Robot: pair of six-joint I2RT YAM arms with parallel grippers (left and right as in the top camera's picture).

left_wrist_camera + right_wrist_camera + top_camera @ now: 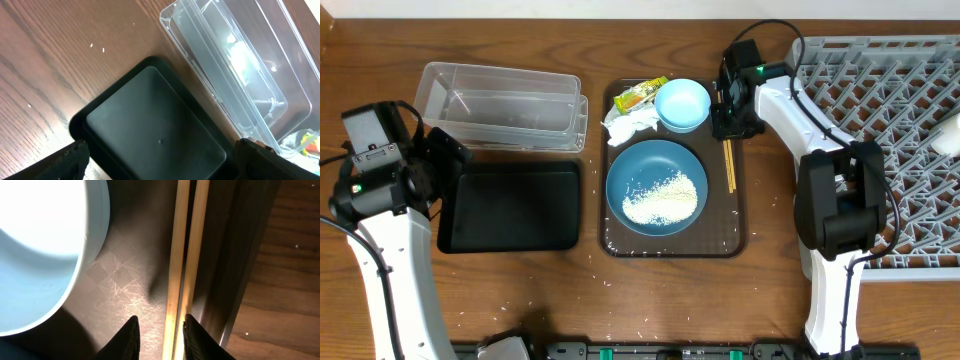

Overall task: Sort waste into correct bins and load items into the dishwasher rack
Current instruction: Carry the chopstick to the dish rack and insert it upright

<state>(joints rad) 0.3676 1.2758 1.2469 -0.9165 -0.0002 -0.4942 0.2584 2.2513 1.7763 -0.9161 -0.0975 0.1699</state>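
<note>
Two chopsticks (729, 165), one bowl (682, 104), one plate (655, 187).

Colour-wise: dark blue plate (638, 163) with white rice (662, 198), light blue bowl (682, 104), white napkin (628, 126), yellow-green printed wrapper (641, 95) and pale tan wooden chopsticks (729, 165). The serving tray (740, 215) is dark brown, and up close it has a fine crosshatch pattern. Then there's a plain black tray (510, 208), a see-through clear tub (500, 105), a grey lattice-grid rack (900, 120) and a brown wood-grain table (520, 300).
</note>
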